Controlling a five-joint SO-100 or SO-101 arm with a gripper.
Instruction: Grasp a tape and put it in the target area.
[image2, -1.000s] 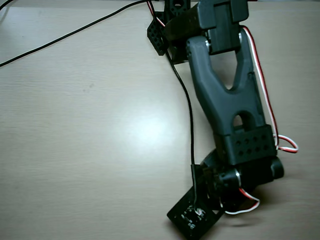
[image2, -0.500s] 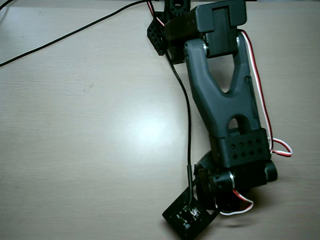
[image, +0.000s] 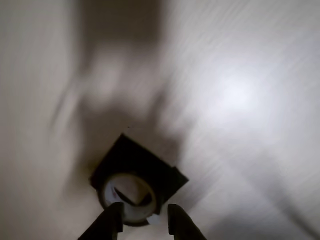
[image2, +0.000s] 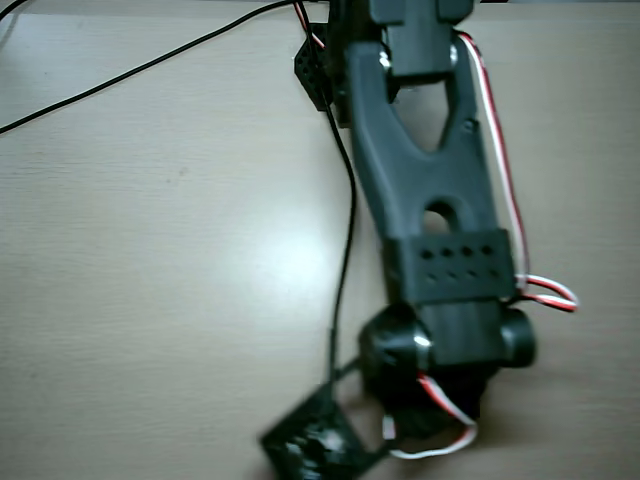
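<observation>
Wrist view alone shows the tape, a pale ring with a thin dark edge, lying over the black square target area with the gripper fingers parted just beside it, while overhead view shows mainly the matte black arm on the beige table.

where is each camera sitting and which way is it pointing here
Wrist view: rides on the arm just behind the gripper, looking forward and down at the blurred beige table; the two dark fingertips enter from the bottom edge, just in front of the tape lying within the target area.
Overhead view: fixed above, looking straight down on the table; the black arm reaches from the top edge toward the bottom, with cables.
Shared: both show the table; the dark square at the bottom of the overhead view is the wrist camera.
</observation>
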